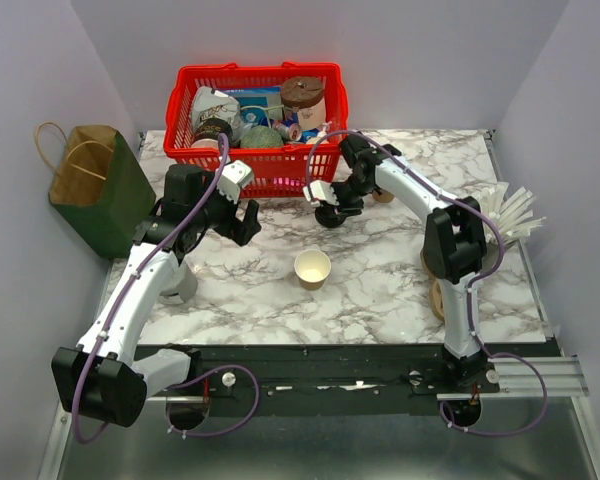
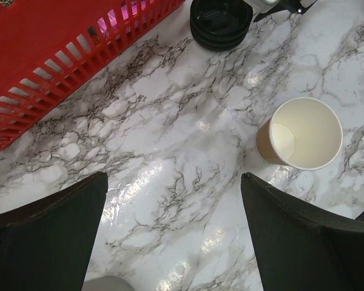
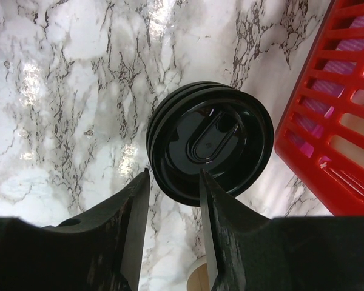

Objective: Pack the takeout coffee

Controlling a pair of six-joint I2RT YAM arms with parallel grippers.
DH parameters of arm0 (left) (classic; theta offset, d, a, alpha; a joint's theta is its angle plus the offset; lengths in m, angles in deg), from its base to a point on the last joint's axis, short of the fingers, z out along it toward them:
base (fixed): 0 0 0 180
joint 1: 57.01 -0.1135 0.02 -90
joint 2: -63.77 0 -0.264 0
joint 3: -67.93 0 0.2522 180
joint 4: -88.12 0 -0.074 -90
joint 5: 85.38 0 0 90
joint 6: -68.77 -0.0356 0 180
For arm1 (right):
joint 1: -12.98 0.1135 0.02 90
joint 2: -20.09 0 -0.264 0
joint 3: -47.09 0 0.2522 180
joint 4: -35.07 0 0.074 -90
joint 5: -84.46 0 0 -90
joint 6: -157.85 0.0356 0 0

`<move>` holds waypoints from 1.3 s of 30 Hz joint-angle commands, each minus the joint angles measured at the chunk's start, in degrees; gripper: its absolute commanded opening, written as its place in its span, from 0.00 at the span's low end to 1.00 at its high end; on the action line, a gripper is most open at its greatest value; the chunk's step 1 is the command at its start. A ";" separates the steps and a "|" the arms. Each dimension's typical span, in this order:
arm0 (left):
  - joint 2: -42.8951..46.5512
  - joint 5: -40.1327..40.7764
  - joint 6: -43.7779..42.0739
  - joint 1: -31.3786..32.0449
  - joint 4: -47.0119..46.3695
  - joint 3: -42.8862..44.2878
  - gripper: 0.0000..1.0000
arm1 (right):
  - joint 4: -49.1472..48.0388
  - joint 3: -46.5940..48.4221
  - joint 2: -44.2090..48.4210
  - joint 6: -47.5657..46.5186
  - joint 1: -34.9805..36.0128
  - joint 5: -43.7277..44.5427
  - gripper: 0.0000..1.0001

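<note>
The takeout coffee [image 1: 312,268] stands unlidded mid-tabletop [image 1: 380,285], so I judge I'm fetching a lid. My right tool [image 3: 175,200], jaws slightly apart, hovers at the black lid stack [image 3: 212,142]; my left tool [image 2: 173,182] gapes empty near the coffee. Next I must pinch only the top lid's rim.

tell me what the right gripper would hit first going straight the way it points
Likely the black lids, stacked dead ahead of the right gripper; how far off they are is unclear.

Overhead view looks down from behind; close wrist views share black lids [image 3: 209,142].
</note>
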 commanded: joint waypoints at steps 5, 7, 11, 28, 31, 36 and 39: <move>-0.40 0.91 -0.77 0.19 -0.44 1.19 0.99 | 1.98 0.13 -3.26 -2.25 2.46 1.76 0.44; -0.40 1.00 -0.77 0.19 -0.44 1.19 0.99 | 1.81 0.12 -3.53 -2.25 2.55 1.76 0.44; -0.66 1.00 -0.86 0.19 -0.44 1.37 0.99 | 2.25 0.04 -3.70 -2.34 2.72 2.11 0.43; -0.57 0.74 -0.51 0.19 -1.23 0.75 0.99 | -25.53 -26.60 19.24 2.06 3.25 -4.13 0.49; -0.75 0.38 -0.25 0.19 -1.32 1.10 0.99 | -23.60 -23.27 16.70 3.11 3.34 -2.99 0.49; -0.40 0.64 -0.33 0.28 -0.97 0.84 0.99 | -17.90 -17.28 11.16 3.03 3.34 -2.28 0.48; 0.30 0.82 -0.60 0.28 -0.97 0.23 0.99 | -15.26 -15.08 9.05 2.50 3.34 -2.02 0.48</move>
